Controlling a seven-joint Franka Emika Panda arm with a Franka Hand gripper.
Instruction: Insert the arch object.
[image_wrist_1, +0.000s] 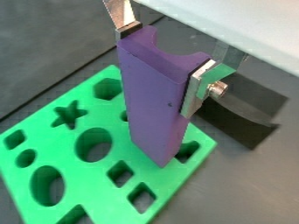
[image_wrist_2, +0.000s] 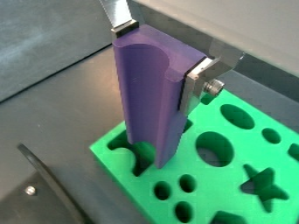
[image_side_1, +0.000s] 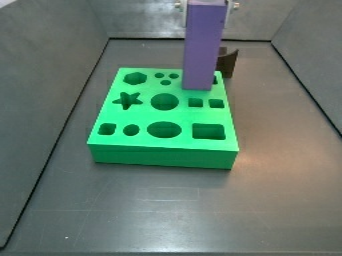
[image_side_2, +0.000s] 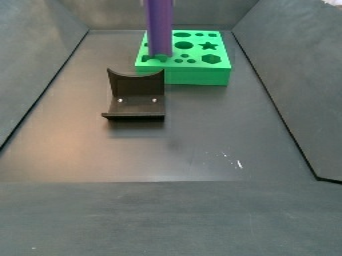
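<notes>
The arch object (image_wrist_1: 152, 96) is a tall purple block with a curved concave notch along one face. It stands upright, and no small dark block shows. My gripper (image_wrist_1: 162, 59) is shut on its upper end, one silver finger on each side, as both wrist views show (image_wrist_2: 156, 54). The block's lower end is just above the green board (image_wrist_1: 70, 166), slightly off from a hole near the board's edge on the fixture side (image_wrist_2: 146, 105). Both side views show the block upright over the board (image_side_1: 203, 45) (image_side_2: 158, 25).
The green board (image_side_1: 160, 135) has several shaped holes, among them a star, circles and squares. The dark fixture (image_side_2: 134, 95) stands on the floor beside the board, close behind the block (image_side_1: 227, 62). Grey walls enclose the dark floor.
</notes>
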